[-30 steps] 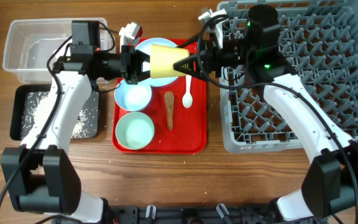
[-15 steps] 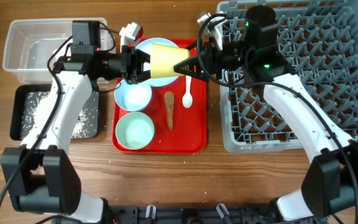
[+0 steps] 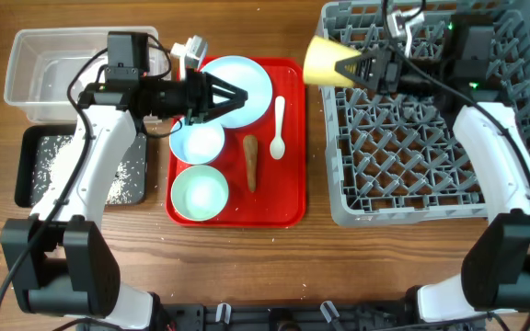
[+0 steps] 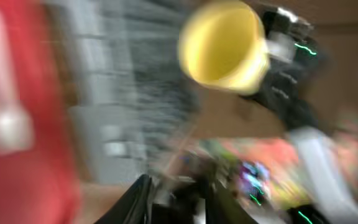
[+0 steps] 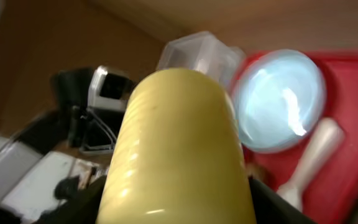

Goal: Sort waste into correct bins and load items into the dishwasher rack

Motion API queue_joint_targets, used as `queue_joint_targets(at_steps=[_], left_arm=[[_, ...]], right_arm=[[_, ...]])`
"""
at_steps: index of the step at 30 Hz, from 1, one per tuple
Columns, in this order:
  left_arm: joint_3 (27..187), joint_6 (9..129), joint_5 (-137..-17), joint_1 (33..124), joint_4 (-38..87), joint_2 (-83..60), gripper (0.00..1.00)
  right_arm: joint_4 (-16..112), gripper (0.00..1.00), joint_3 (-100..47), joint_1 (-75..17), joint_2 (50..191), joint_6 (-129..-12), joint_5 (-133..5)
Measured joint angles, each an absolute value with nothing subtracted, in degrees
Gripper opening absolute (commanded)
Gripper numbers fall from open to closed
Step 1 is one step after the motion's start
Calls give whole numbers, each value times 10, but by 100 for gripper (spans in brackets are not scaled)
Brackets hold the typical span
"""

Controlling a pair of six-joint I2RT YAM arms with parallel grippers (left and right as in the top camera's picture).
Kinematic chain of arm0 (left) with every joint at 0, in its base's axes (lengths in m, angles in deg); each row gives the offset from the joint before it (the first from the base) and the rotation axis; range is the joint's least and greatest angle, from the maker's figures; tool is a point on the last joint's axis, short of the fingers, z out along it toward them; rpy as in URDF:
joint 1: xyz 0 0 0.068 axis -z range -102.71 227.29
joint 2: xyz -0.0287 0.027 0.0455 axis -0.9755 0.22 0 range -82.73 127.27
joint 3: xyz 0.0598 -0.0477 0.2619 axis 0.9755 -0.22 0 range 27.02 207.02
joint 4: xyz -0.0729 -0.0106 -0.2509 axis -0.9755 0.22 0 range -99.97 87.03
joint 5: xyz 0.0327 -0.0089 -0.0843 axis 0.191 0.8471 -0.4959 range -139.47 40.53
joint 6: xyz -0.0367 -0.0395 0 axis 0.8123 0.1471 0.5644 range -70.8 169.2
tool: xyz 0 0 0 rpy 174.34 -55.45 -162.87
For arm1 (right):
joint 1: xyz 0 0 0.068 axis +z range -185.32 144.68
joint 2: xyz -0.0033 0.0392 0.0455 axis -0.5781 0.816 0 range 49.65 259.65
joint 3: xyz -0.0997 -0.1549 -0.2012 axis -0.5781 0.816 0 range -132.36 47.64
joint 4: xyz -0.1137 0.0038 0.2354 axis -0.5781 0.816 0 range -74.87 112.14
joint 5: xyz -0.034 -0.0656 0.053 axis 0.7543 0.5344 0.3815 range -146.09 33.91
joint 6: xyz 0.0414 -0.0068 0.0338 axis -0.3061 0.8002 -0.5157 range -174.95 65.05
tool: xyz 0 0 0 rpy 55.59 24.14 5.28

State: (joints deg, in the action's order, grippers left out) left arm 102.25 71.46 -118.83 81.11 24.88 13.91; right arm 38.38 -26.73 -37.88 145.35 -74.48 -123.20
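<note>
Left gripper (image 3: 237,95) empty, jaws parted; right gripper (image 3: 355,66) clasping yellow cup (image 3: 325,60).

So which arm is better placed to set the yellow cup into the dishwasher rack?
Right. The right gripper holds the yellow cup at the dishwasher rack edge nearest the red tray. The left gripper hangs open and empty over the pale-blue plate, away from the rack.

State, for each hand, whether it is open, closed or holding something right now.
Left hand: open, holding nothing.
Right hand: closed on the cup.
</note>
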Motion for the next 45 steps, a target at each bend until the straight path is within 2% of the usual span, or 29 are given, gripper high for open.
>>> queue_joint_targets(at_steps=[5,10,12,18,24,27,29,30,34,38,42,45], left_arm=[[1023,703,-895,822,332,139,31],[1023,701,-751,825,347,139,31],[1023,700,-715,825,348,139,31],[1023,698,-676,825,360,139,31],[1023,696,-651,825,378,139,31],[1023,696,-643,825,379,139,31],[1023,696,-643,825,379,139,31],[1023,696,-643,825,379,139,31],[1023,696,-643,825,380,139,31],[1023,696,-643,825,381,139,31],[1023,696,-643,825,380,139,31],[1023,696,-643,825,381,139,32]], right_arm=[[589,61,-267,-376,1349,-705,-1038],[772,61,-270,-349,1219,-713,-826],[823,61,-271,-329,1209,-723,-754],[908,61,-270,-259,1249,-758,-639],[925,62,-270,-243,1341,-766,-609],[913,75,-270,-243,1390,-765,-601],[909,96,-270,-243,1412,-764,-599],[909,100,-270,-243,1422,-764,-598],[909,100,-270,-243,1426,-759,-597],[912,95,-283,-243,1426,-759,-598],[907,90,-387,-242,1420,-749,-611],[852,87,-462,-228,1410,-732,-626]])
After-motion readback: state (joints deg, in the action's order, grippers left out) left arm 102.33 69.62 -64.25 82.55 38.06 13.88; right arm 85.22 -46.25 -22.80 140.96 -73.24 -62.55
